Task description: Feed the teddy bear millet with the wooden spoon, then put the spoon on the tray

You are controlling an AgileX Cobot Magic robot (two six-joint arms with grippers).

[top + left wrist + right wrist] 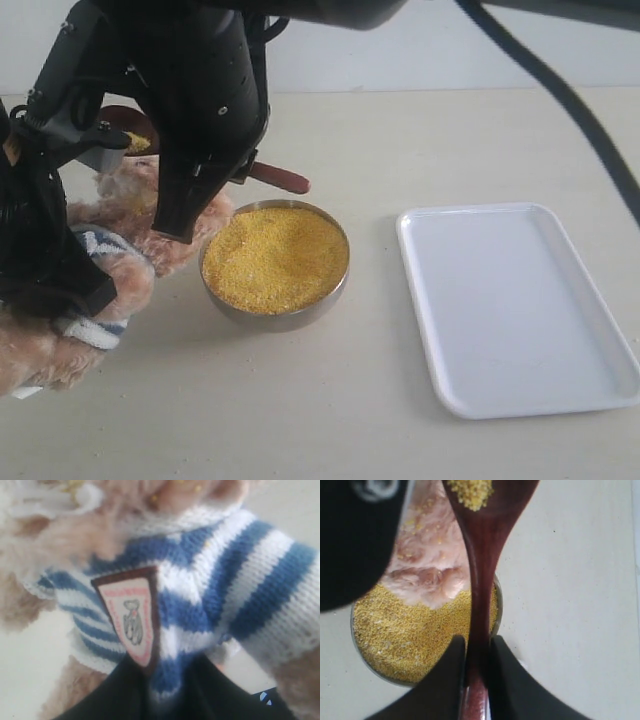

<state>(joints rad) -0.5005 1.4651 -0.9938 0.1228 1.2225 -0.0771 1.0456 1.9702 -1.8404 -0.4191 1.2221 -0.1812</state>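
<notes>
The teddy bear sits at the left, its navy-and-white striped shirt and chest badge filling the left wrist view. My left gripper is shut on the shirt fabric just below the badge. My right gripper reaches across to the left and is shut on the handle of the wooden spoon. The spoon's bowl carries a little millet and is up at the bear's head. More millet fills the metal bowl beside the bear. The white tray lies at the right.
The right arm's black body hangs over the bear and the far rim of the metal bowl. A dark cable crosses the upper right. A strip of bare cream tabletop separates bowl and tray.
</notes>
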